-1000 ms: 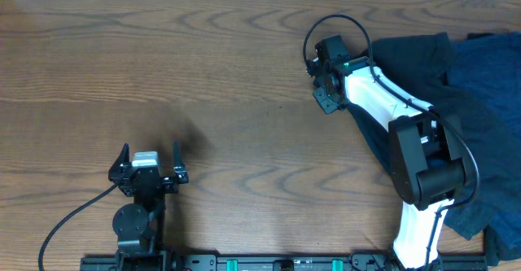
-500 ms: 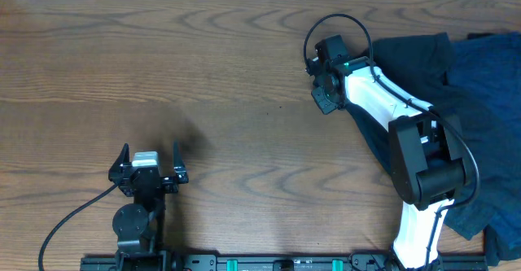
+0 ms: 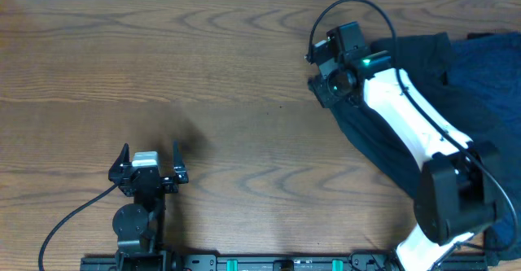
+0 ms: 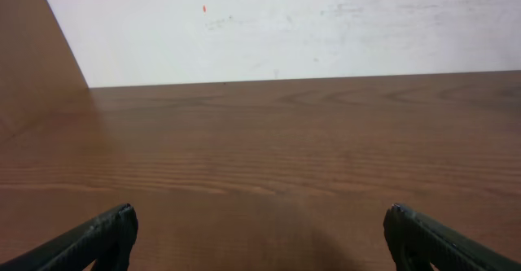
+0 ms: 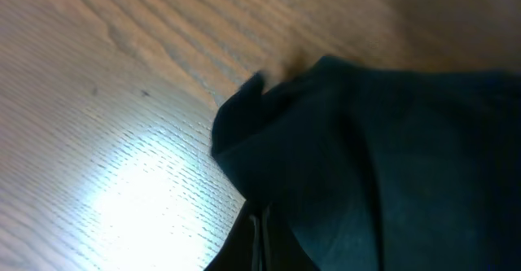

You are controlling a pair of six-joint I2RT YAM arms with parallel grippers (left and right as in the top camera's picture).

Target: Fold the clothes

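Right gripper (image 5: 260, 234) is pressed shut, pinching an edge of the T-shirt (image 3: 419, 55) — we see the fabric bunch up at its tips. The shirt lies on the table's (image 3: 203, 76) right side, under the right arm, touching a bluer garment (image 3: 492, 67). Left gripper (image 3: 150, 150) sits spread wide at front left — well apart from the cloth.

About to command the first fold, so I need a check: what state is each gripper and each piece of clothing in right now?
T-shirt: unfolded, bunched, one edge pinched.
Blue garment: rumpled, unfolded, touched by neither gripper.
Right gripper: shut on the edge of the T-shirt.
Left gripper: open, empty.
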